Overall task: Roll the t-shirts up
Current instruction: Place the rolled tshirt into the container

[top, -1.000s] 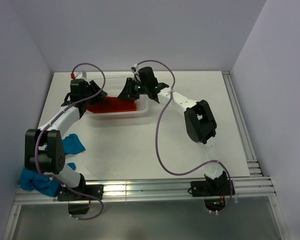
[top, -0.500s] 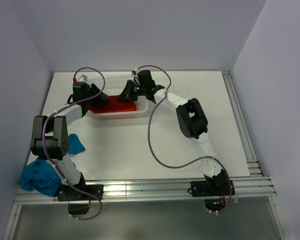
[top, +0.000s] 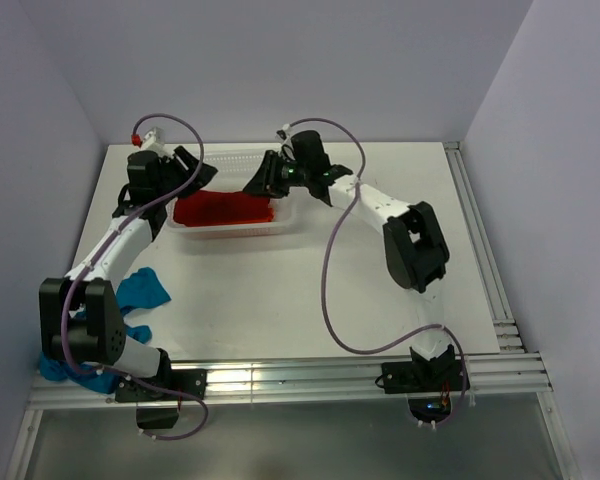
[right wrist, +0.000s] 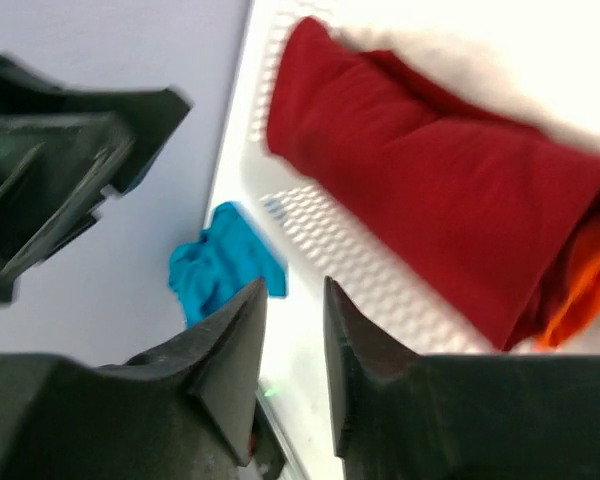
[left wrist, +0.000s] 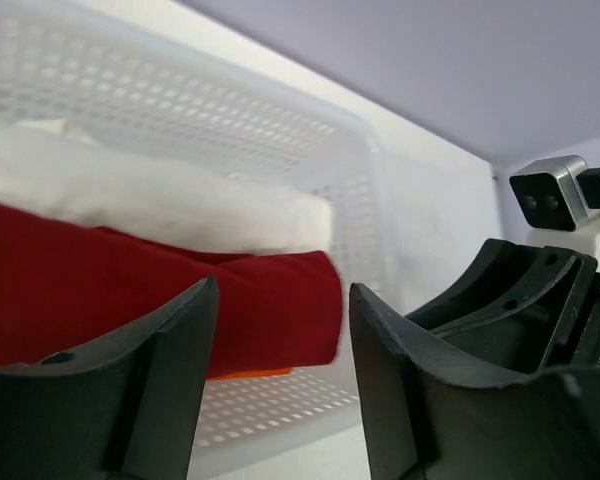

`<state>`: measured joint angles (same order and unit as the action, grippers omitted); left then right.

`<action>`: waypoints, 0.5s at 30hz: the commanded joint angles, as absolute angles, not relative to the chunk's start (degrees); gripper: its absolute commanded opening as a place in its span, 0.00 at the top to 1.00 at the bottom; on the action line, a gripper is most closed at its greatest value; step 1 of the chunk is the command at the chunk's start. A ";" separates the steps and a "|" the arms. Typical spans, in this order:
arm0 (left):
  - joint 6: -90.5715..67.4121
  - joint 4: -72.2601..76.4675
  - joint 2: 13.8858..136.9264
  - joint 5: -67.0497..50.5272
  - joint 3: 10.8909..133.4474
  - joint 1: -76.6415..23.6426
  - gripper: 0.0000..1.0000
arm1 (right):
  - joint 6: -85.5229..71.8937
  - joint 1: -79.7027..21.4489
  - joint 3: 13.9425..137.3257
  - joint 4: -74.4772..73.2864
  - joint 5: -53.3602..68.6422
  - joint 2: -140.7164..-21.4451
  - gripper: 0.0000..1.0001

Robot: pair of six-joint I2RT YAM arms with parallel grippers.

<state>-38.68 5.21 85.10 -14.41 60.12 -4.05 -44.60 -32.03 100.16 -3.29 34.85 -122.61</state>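
Observation:
A dark red t-shirt (top: 223, 210) lies rolled in the white perforated basket (top: 285, 228). In the left wrist view the red roll (left wrist: 180, 290) rests on a white shirt (left wrist: 150, 195), with an orange edge (left wrist: 255, 373) under it. My left gripper (top: 195, 170) hovers over the basket's left end, open (left wrist: 283, 300) with nothing between its fingers. My right gripper (top: 260, 178) hangs over the basket's right end, open by a narrow gap (right wrist: 295, 290) and empty. The red roll (right wrist: 430, 190) and the orange cloth (right wrist: 580, 290) lie beyond it. A teal-blue shirt (top: 140, 290) lies crumpled on the table at the left.
More teal-blue cloth (top: 55, 365) is bunched at the left arm's base. The back wall stands close to the basket's far side. An aluminium rail (top: 280, 380) runs along the near table edge. Purple cables loop over both arms.
Both grippers have opened wider above the basket. The left gripper has risen and drawn back from the red roll. The right gripper has shifted slightly right.

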 commanded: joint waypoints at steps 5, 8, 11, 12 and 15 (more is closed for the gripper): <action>-41.39 10.01 87.97 -21.80 58.36 -5.71 0.43 | -41.93 -28.83 86.77 2.55 34.45 -108.73 0.69; -42.54 12.04 92.10 -22.33 58.27 -5.80 0.45 | -41.22 -27.34 81.94 3.07 34.37 -105.39 0.71; -42.10 12.39 97.02 -20.92 59.67 -6.41 0.46 | -40.17 -25.40 77.01 3.69 33.93 -101.79 0.71; -42.27 12.65 98.42 -21.18 60.37 -6.50 0.47 | -39.64 -24.97 76.21 3.00 33.49 -100.39 0.72; -42.89 13.44 102.74 -23.55 62.31 -6.94 0.48 | -37.10 -24.00 74.53 -1.30 29.28 -98.97 0.71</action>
